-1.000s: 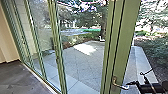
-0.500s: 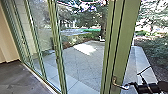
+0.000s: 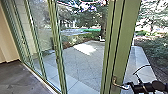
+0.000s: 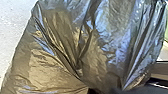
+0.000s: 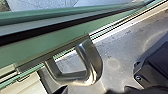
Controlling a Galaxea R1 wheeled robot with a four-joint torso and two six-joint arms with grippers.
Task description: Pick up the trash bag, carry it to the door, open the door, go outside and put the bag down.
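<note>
Standing just beside the handle [image 3: 119, 85] of the green door [image 3: 124, 42], at near right in the head view, is the right gripper [image 3: 132, 86]; whether they touch, I can't tell. Beyond the glass lie paving [image 3: 82, 61] and, farther, a tree [image 3: 103, 22]. In the left wrist view, the creased, dark bag [image 4: 62, 62] is right by the left gripper [image 4: 111, 90], whose grasp I can't make out. The right wrist view has the metal handle above grey floor [image 5: 125, 42]; whether that gripper is released or clenched, I can't tell.
</note>
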